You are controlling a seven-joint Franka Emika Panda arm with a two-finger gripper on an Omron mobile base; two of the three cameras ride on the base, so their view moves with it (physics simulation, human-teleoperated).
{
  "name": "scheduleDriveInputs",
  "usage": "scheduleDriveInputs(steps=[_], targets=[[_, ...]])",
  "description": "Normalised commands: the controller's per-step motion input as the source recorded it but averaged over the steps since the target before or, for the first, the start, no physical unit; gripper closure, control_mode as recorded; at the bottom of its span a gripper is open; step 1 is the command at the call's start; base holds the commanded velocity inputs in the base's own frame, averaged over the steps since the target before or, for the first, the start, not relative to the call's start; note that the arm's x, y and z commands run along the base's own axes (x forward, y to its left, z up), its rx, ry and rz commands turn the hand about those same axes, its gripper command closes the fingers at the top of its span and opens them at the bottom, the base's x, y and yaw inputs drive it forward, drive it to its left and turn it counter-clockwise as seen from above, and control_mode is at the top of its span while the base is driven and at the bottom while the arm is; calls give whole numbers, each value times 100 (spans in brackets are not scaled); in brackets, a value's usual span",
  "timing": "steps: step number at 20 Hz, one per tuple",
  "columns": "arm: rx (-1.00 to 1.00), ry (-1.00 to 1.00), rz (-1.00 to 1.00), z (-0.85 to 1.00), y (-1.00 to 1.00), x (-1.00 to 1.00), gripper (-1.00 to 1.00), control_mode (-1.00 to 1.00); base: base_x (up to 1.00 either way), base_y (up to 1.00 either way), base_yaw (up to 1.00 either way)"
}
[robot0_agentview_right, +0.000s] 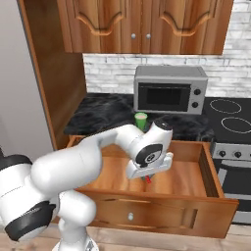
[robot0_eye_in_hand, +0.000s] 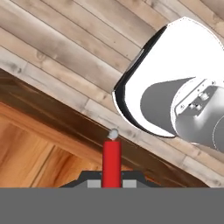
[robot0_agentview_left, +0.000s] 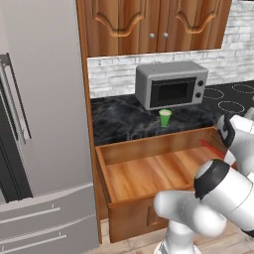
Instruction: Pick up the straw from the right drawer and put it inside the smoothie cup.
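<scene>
Straw (robot0_eye_in_hand: 112, 164): 1, red, pinched roughly flat in closed gripper (robot0_eye_in_hand: 112, 183), above open right drawer (robot0_agentview_left: 149, 171). Cup (robot0_agentview_left: 164, 117): 1, green, on black marbled counter (robot0_agentview_left: 119, 119) before 1 grey microwave (robot0_agentview_left: 171, 84). Wooden cabinets (robot0_agentview_right: 142, 24) overhead, brick wall behind. Fridge (robot0_agentview_left: 39, 124) seen from left; stove (robot0_agentview_right: 230, 122) clearer from right.

the right drawer (robot0_agentview_right: 206, 169) stands pulled out, open from above, its walls hemming the sides. behind the drawer, the smoothie cup (robot0_agentview_left: 164, 117) sits on bare counter, the microwave (robot0_agentview_left: 171, 84) crowding close behind it under the upper cabinets (robot0_agentview_left: 154, 25).
</scene>
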Motion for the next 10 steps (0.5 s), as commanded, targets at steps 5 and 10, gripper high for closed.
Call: scheduleDriveInputs(steps=[5,10], targets=[[-3,12,-2,23,-10,41,100,-100,0,0,0],[-13,12,0,17,-15,33,100,-100,0,0,0]])
